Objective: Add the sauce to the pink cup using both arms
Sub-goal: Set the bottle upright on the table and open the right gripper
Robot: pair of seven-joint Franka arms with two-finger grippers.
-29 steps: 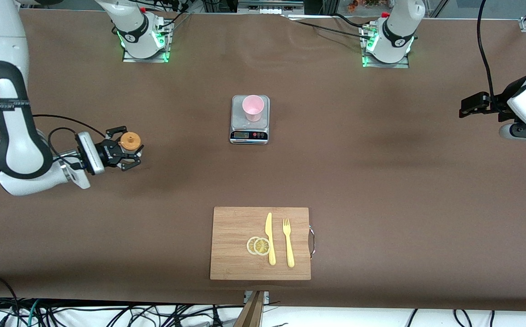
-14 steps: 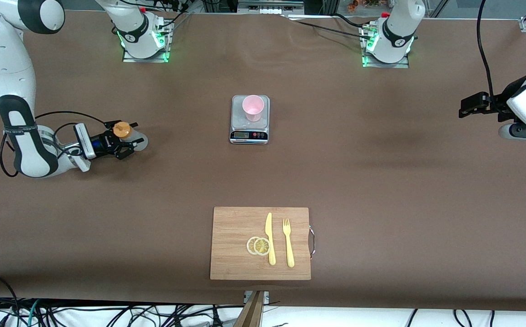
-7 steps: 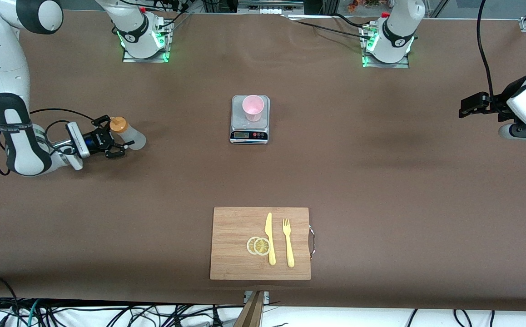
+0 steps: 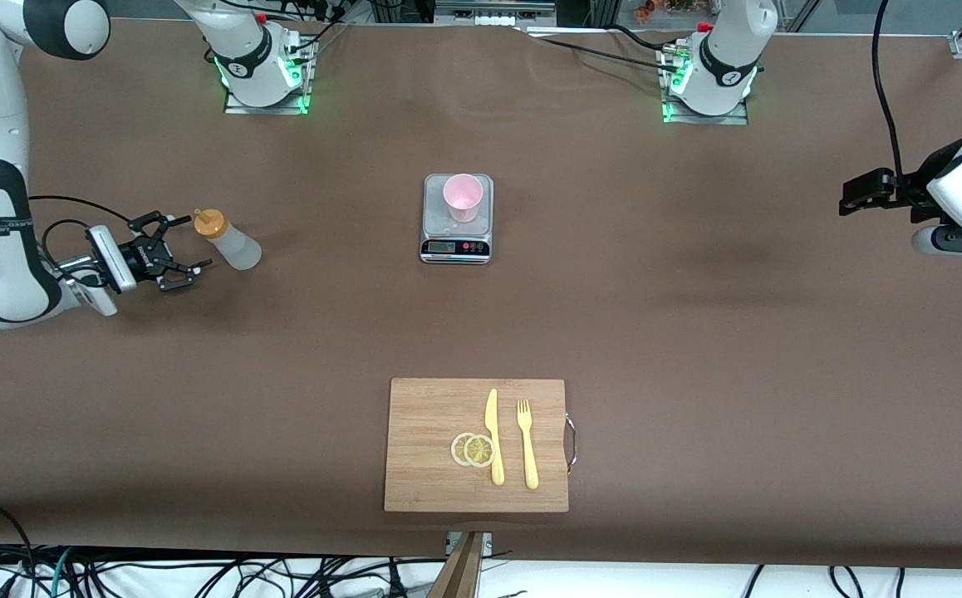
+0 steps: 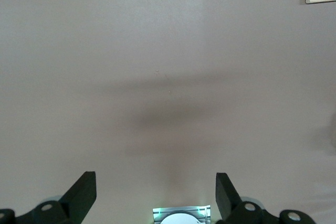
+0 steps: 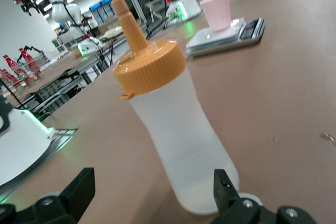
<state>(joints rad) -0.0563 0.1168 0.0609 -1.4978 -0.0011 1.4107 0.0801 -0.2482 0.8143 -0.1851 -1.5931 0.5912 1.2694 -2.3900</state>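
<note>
**Sauce bottle stood on the table, both grippers spread empty**

Sauce (image 4: pixel 228 241) is contained in one frosted-white squeeze bottle with an orange cap, which is seen upright on the brown table (image 4: pixel 697 332) just in front of the right gripper (image 4: pixel 172 251). The bottle is framed by the two widely parted fingers of that gripper but is touched by neither; nothing is held. In the right wrist view the same bottle (image 6: pixel 173 129) is shown close up between the finger tips, standing on its base.

One pink cup (image 4: pixel 463 198) is placed on one silver scale (image 4: pixel 457 218), well apart from the right gripper, toward the middle of the table. The cup (image 6: pixel 216 10) and the scale (image 6: pixel 226 32) are also caught past the bottle in the right wrist view.

The left gripper (image 4: pixel 863 193) is held in wait over the left arm's end of the table, its two fingers (image 5: pixel 81 195) set wide with nothing between them, well apart from cup and bottle.

One wooden cutting board (image 4: pixel 431 415) is laid near the front camera, far from both grippers. On it are counted two lemon slices (image 4: pixel 473 449), one yellow knife (image 4: pixel 493 436) and one yellow fork (image 4: pixel 527 444).
</note>
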